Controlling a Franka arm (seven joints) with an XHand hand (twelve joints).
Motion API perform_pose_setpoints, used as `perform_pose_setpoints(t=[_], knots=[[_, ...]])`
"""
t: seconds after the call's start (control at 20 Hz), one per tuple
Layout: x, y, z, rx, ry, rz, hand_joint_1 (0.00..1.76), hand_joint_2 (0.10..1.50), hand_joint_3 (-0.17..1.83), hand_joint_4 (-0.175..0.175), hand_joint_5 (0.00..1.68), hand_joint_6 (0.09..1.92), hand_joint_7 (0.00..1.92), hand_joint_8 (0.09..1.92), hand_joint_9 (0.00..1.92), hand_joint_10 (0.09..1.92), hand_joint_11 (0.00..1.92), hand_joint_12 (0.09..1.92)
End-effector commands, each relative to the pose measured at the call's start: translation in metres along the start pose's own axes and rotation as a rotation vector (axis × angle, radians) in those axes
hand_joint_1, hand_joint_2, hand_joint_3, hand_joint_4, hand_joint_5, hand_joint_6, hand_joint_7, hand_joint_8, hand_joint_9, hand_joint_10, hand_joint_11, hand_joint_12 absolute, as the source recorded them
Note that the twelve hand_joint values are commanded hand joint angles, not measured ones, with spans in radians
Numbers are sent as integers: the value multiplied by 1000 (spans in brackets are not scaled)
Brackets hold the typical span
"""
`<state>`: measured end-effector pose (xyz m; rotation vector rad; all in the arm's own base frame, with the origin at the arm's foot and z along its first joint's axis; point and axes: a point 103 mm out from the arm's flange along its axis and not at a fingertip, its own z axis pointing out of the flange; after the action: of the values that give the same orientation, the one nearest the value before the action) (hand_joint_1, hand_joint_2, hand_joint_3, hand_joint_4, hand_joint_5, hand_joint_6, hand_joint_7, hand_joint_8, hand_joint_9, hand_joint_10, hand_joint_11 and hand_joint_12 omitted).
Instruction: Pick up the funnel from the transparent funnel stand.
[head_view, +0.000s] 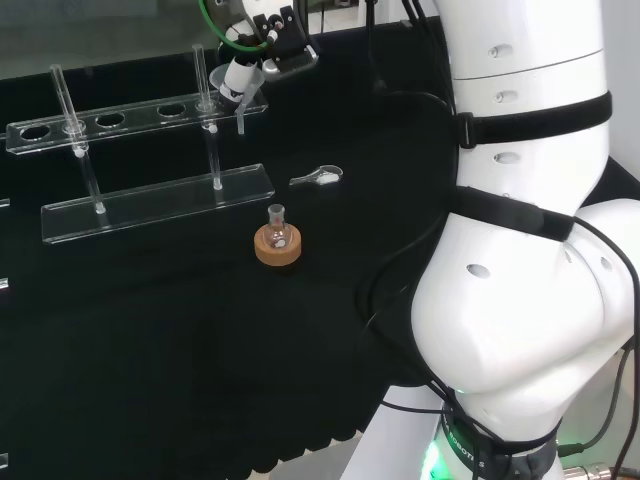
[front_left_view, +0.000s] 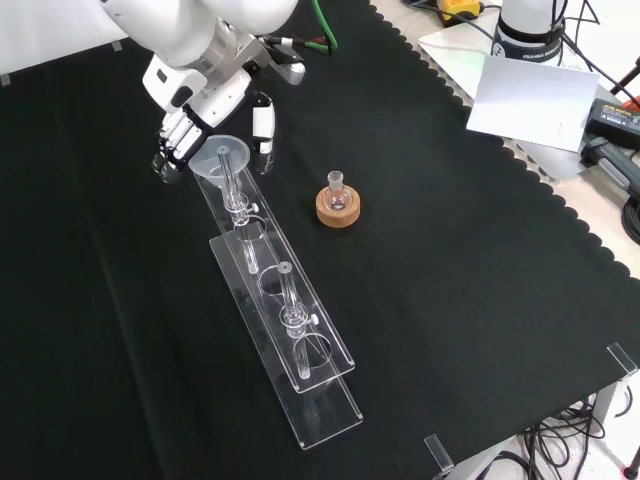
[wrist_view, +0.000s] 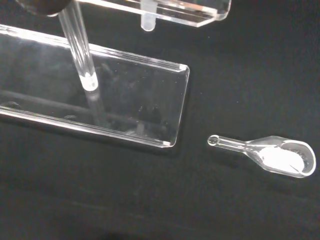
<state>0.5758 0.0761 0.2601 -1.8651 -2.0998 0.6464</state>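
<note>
1. The clear, cone-shaped plastic funnel (front_left_view: 222, 156) sits in the end hole of the transparent acrylic funnel stand (front_left_view: 300, 352), the end nearest the arm in the front view, its stem hanging down through the top rail.
2. The black and white hand (front_left_view: 182, 135) is at that same end of the stand. Its fingers (front_left_view: 170, 140) curl behind the funnel's rim and the thumb (front_left_view: 263, 124) stands on the other side, so they bracket the cone; whether they already touch it cannot be told.
3. The step in hand appears to be the grasp, with the funnel not yet lifted.
4. The next move likely calls for closing onto the cone, then a straight upward lift so the stem clears the hole without tipping the stand.
5. Beside the stand lie a small clear scoop with white powder (wrist_view: 280, 156) and a little glass flask on a cork ring (front_left_view: 338, 203), both apart from the hand.
</note>
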Motion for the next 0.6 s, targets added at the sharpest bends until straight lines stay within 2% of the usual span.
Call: perform_pose_setpoints(t=[0.05, 0.3, 0.45, 0.6], knots=[[-1, 1, 1, 10, -11, 11, 680, 872, -175, 34, 116, 87, 106, 143, 157, 792, 281, 1525], [-2, 4, 3, -9, -32, 33, 688, 915, -175, 24, 206, 87, 109, 543, 321, 714, 298, 1514], [-3, 2, 1, -60, -58, 62, 697, 971, -174, 14, 271, 87, 215, 628, 465, 659, 324, 1497], [-1, -4, -6, -147, -115, 92, 713, 1031, -175, 3, 334, 87, 353, 643, 617, 578, 368, 1464]])
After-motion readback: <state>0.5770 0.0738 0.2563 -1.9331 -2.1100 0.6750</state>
